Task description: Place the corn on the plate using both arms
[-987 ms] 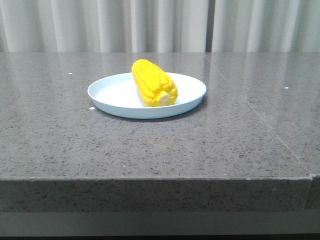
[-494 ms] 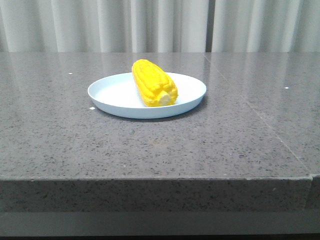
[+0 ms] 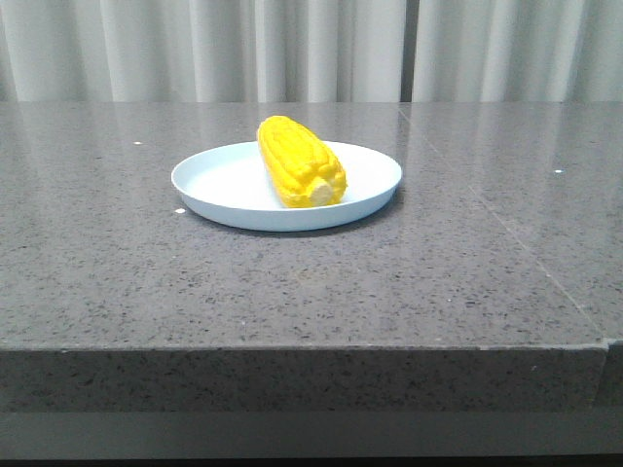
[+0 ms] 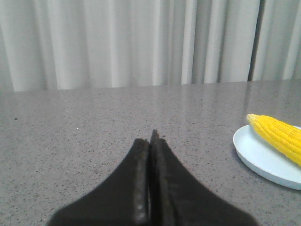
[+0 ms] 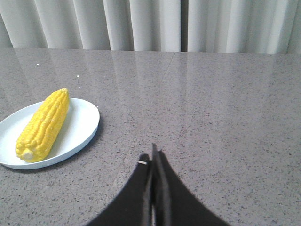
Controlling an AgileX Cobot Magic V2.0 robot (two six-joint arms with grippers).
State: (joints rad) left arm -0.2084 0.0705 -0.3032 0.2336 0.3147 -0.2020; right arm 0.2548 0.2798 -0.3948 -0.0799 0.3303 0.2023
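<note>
On the plate (image 3: 224, 185) the corn (image 3: 300, 161) lies free; left gripper (image 4: 151, 134) and right gripper (image 5: 154, 149) are closed, empty; a nudge might roll it.

Only the two hands show, each from its own wrist camera. The left hand (image 4: 151, 136) is matte black, two broad flat fingers tapering to a narrow tip, their inner edges faintly worn grey. The right hand (image 5: 154, 153) is the same black wedge, with a tiny pale fleck near its tip.
</note>
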